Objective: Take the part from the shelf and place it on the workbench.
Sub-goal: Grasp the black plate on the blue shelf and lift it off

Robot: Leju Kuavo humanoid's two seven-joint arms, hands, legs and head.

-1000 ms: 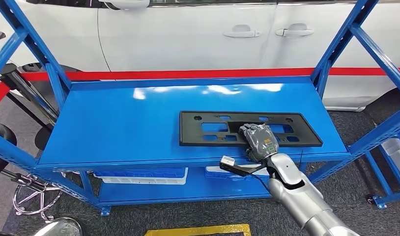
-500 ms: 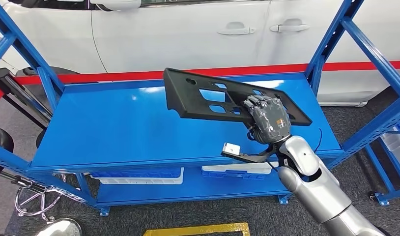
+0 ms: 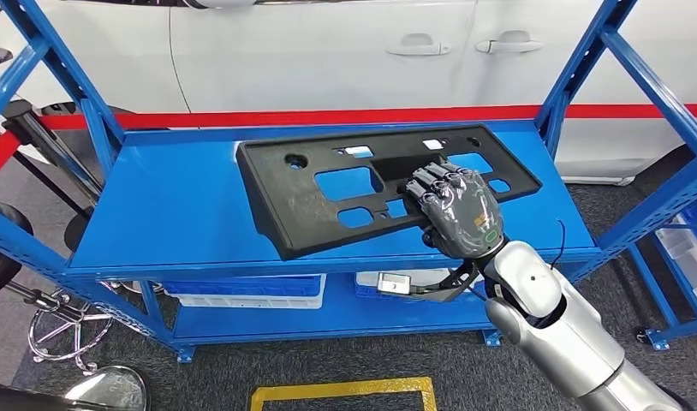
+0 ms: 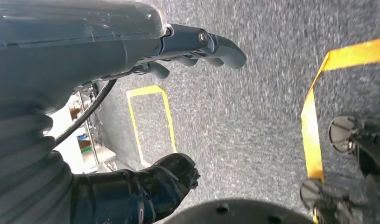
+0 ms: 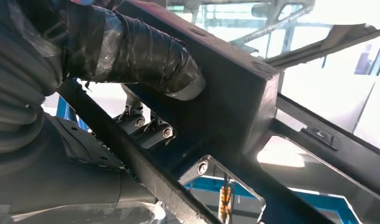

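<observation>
The flat black plastic panel (image 3: 328, 193) (rectangular cut-outs, round holes) tilts above the blue metal shelf (image 3: 157, 205); its long axis runs left-right; the right hand (image 3: 456, 210) fingers (image 3: 431, 181) grasp its near edge; left hand (image 4: 132, 42) fingers lie loosely apart, holding nothing.

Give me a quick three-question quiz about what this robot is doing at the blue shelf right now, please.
1. True or false: the black part lies flat on the blue shelf.
2. Which hand holds the part? A) left hand B) right hand C) both
3. Fill in: behind the shelf stands a white ____.

Key:
1. False; it is lifted and tilted.
2. B; the right hand grips its near edge, while the left hand hangs over the floor, holding nothing.
3. Car.
</observation>
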